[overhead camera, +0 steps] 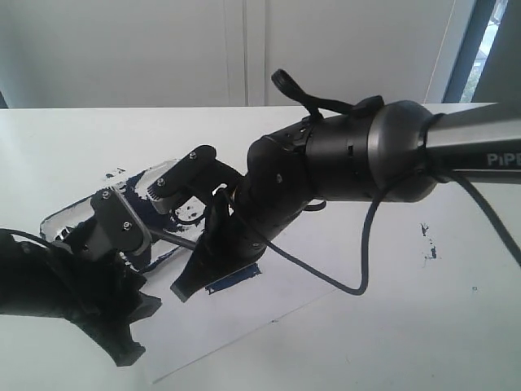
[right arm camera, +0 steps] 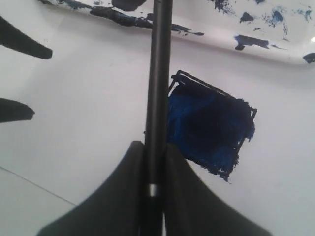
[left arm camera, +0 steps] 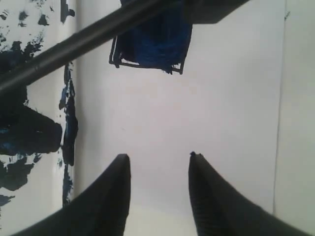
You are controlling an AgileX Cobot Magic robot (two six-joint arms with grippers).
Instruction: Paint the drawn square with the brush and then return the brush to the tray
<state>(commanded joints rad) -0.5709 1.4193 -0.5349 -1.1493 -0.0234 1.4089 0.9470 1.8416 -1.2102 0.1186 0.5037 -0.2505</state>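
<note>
My right gripper (overhead camera: 192, 277) (right arm camera: 155, 147) is shut on the thin black brush (overhead camera: 173, 239) (right arm camera: 158, 73). It holds the brush low over the paper, beside the drawn square (overhead camera: 236, 278) (right arm camera: 209, 128) (left arm camera: 155, 42), which is filled with dark blue paint. The brush's far end reaches over the white, paint-smeared tray (overhead camera: 69, 213) (right arm camera: 221, 34) (left arm camera: 47, 96); its tip is out of view. My left gripper (overhead camera: 140, 330) (left arm camera: 159, 156) is open and empty over bare paper, short of the square. The brush (left arm camera: 83, 42) crosses in front of it.
The white paper sheet (overhead camera: 269, 318) lies on the white table, with its edge running near the front. A few blue paint specks (overhead camera: 427, 240) mark the table at the right. A black cable (overhead camera: 358, 269) hangs from the right arm. The wall stands behind.
</note>
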